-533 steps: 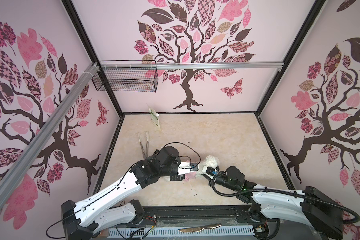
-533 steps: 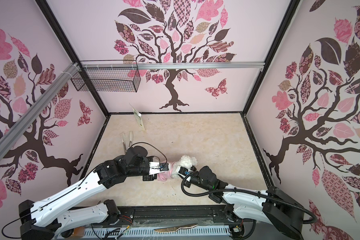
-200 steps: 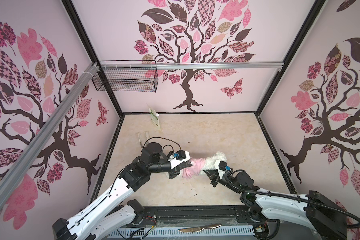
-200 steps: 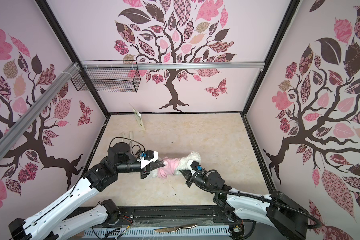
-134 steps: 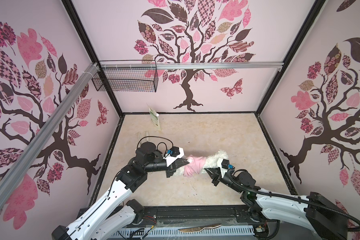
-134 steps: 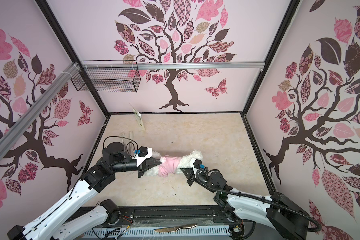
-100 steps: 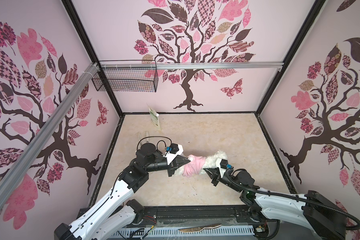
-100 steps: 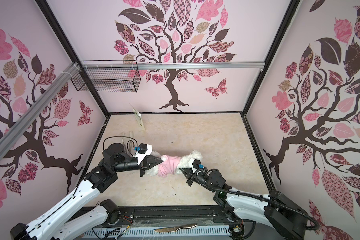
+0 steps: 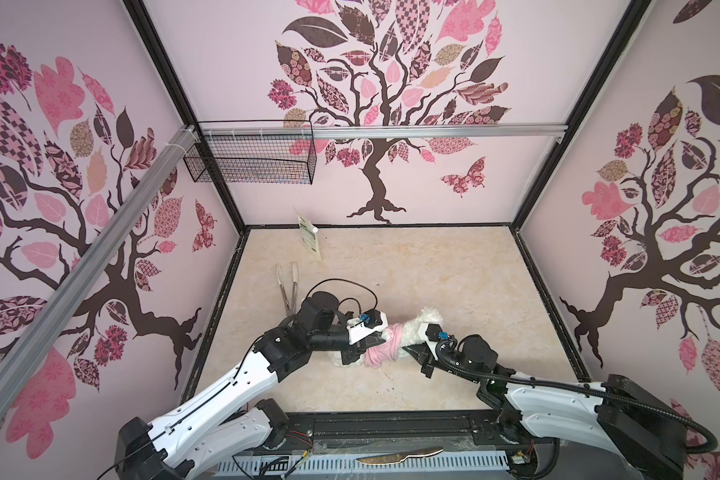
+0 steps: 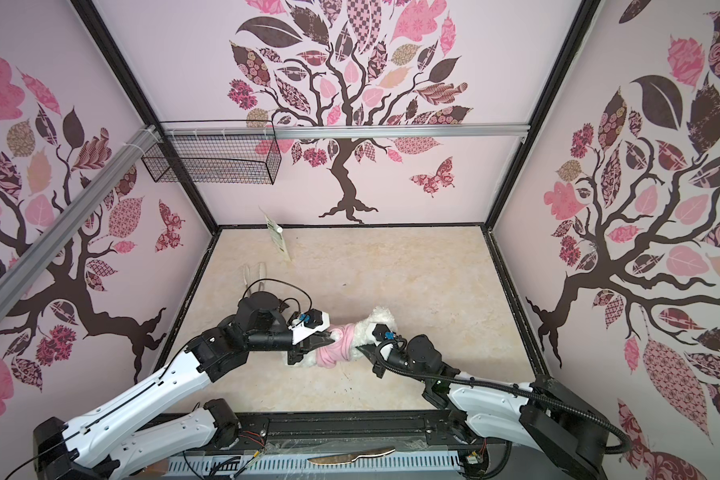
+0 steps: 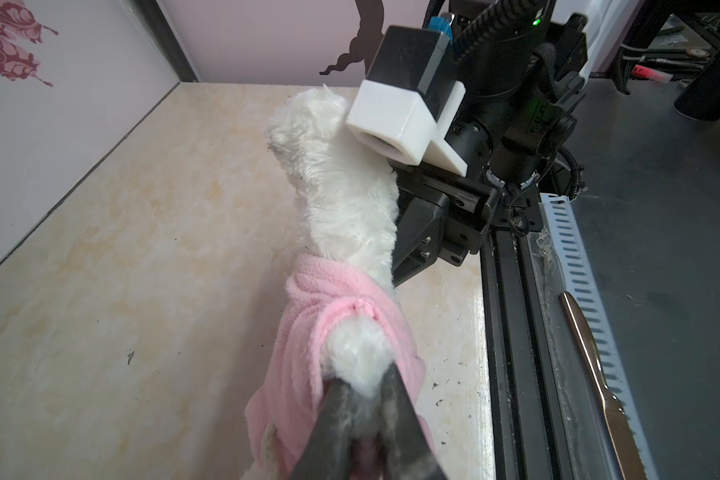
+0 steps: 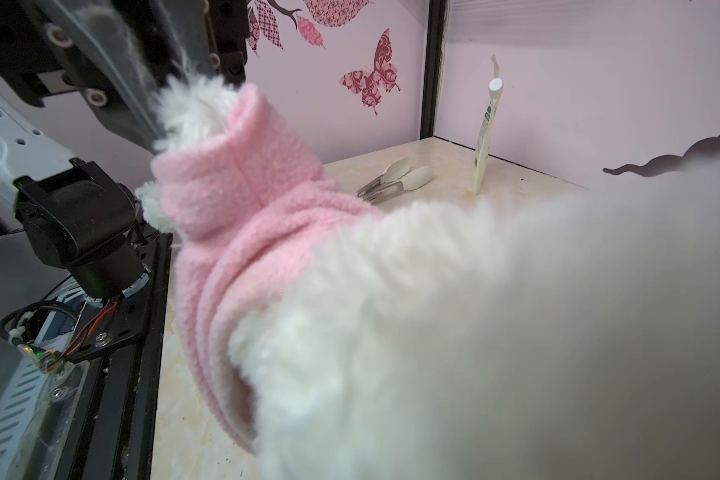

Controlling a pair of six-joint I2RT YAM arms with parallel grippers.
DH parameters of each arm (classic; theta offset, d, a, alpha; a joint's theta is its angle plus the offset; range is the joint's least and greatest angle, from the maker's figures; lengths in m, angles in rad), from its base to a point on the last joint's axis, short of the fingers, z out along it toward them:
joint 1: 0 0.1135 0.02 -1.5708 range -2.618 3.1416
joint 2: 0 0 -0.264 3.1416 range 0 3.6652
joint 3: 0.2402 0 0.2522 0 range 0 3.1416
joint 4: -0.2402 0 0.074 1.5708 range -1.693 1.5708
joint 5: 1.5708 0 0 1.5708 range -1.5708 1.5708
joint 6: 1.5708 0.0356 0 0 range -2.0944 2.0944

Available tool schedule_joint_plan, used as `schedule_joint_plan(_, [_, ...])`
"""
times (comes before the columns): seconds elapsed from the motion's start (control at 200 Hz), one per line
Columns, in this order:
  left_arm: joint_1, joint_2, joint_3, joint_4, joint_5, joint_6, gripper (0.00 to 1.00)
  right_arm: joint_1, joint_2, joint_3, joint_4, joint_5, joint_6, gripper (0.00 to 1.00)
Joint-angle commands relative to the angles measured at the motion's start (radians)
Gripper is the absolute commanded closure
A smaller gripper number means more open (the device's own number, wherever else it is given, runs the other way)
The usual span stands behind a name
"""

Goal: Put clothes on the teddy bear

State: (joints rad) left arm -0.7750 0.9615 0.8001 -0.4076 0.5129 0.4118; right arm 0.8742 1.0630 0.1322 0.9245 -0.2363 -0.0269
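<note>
Maybe halfway: hoodie (image 11: 321, 316) sits bunched on the teddy bear (image 11: 341, 187), between left fingers (image 11: 333, 424) pinching 1 sleeved paw and right fingers (image 11: 416, 232) clamping fur.

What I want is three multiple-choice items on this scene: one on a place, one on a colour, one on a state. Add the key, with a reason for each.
1. Where do the tongs lie?
A. in the wire basket
B. on the table, near its left edge
C. on the front rail

2. What colour is the garment on the teddy bear?
A. blue
B. pink
C. green

3. How does the garment sit?
A. flat on the table, apart from the bear
B. hung on the wall rail
C. bunched round the bear's middle

Key:
1 B: both top views show them on the tabletop by the left edge.
2 B: the fleece is pink in every view.
3 C: it wraps the body, and a white paw sticks out of a sleeve at the left gripper.
</note>
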Motion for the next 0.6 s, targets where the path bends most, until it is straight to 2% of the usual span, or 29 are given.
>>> schedule_joint_plan(0.0, [-0.007,0.018,0.059,-0.015,-0.015,0.016,0.82,0.022,0.010,0.074,0.049,-0.018,-0.031,0.94])
schedule_joint_plan(0.195, [-0.019,0.039,0.075,-0.032,-0.038,0.020,0.80,0.043,0.025,0.088,0.030,-0.012,-0.057,0.94])
schedule_joint_plan(0.45, [-0.050,0.086,0.117,-0.116,-0.105,0.060,0.69,0.061,0.022,0.108,-0.012,0.006,-0.083,0.94])
schedule_joint_plan(0.595, [-0.062,0.114,0.138,-0.117,-0.136,0.048,0.66,0.077,0.023,0.131,-0.054,0.011,-0.115,0.94])
